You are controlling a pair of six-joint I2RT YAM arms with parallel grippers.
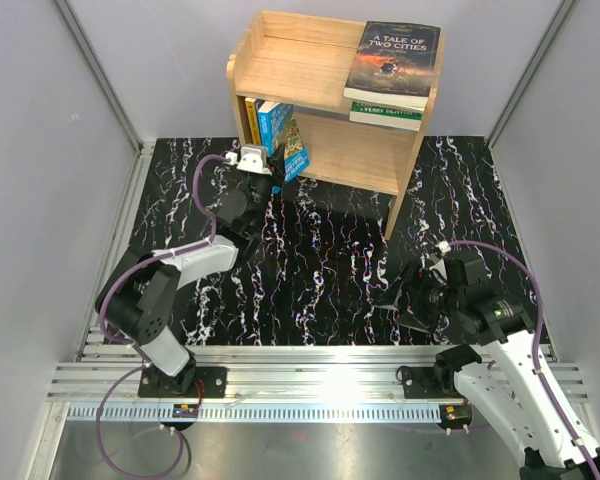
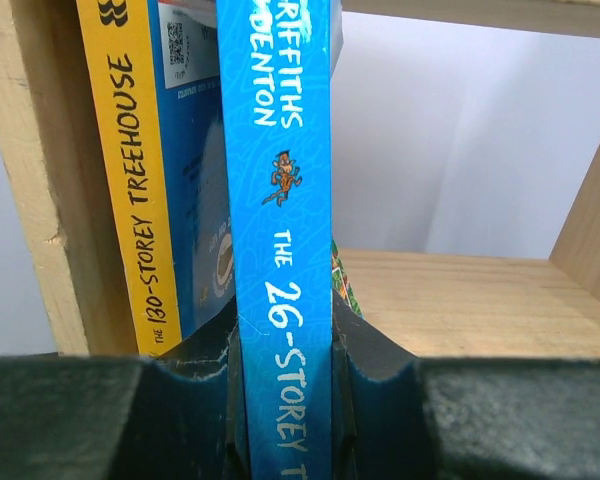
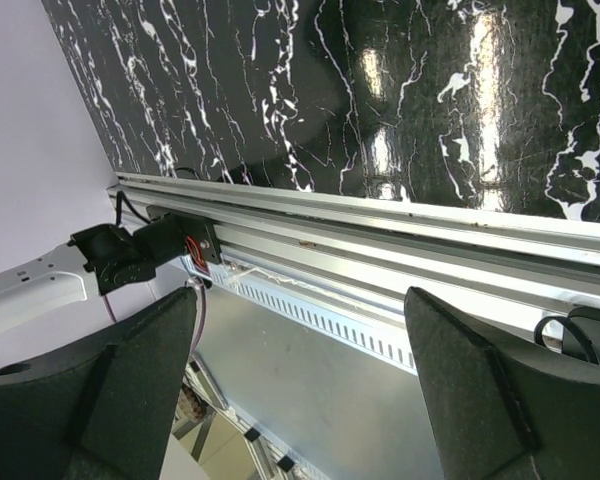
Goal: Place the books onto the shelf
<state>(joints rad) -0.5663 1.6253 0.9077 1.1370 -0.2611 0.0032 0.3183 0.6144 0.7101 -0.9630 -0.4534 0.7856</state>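
left jaws are clenched on the blue 26-Storey book (image 2: 280, 200), partway into the shelf (image 2: 460, 290) with a yellow-spined book (image 2: 130, 200) just left of them; I'd slide it straight ahead, kept upright, then release; right jaws gape empty

**Right end effector open over the near rail**

The right end effector (image 3: 300, 310) hangs with its two dark fingers (image 3: 130, 390) spread wide, gripping nothing. Past them a silver rail (image 3: 380, 225) runs along the near edge of the black, white-veined bench (image 3: 380, 80). At the rail's left end sits a black arm mount (image 3: 145, 255) with red wiring, beside a white arm link (image 3: 30, 285) and the grey wall (image 3: 30, 100). A black cable (image 3: 575, 330) loops at the right.
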